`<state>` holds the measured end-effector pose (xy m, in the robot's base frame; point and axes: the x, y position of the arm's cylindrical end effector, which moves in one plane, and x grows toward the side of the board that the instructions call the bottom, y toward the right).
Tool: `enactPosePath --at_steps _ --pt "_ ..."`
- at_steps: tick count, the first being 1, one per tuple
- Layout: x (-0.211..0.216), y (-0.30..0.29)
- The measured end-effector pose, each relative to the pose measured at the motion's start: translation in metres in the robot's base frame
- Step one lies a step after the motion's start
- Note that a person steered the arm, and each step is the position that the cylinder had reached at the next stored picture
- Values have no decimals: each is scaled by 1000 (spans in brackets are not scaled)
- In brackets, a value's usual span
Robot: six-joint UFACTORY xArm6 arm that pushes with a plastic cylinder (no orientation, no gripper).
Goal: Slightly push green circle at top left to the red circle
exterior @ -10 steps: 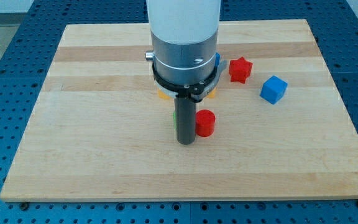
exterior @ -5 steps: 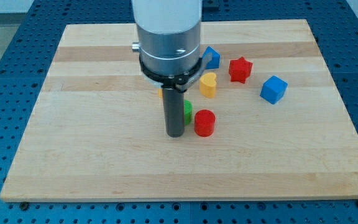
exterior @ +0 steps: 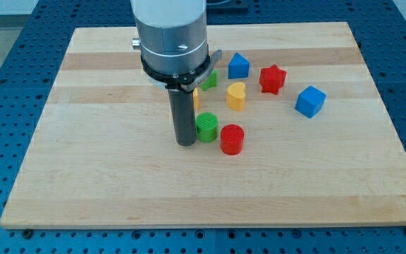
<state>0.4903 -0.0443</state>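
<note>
Now my tip (exterior: 185, 143) sits touching the green circle's (exterior: 206, 127) left, red circle (exterior: 232, 139) lower right; no gripper fitted.

No legible text, label, brand, number or sign anywhere in view, none on the table (exterior: 83, 183), none on the coloured blocks, none on the arm's housing (exterior: 169, 35)

My tip (exterior: 185, 143) rests against the green circle (exterior: 206, 127), which sits just beside the red circle (exterior: 232, 139).
</note>
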Motion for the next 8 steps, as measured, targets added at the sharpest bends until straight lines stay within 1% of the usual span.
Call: enactPosePath --at_steps 8 --pt "0 23"
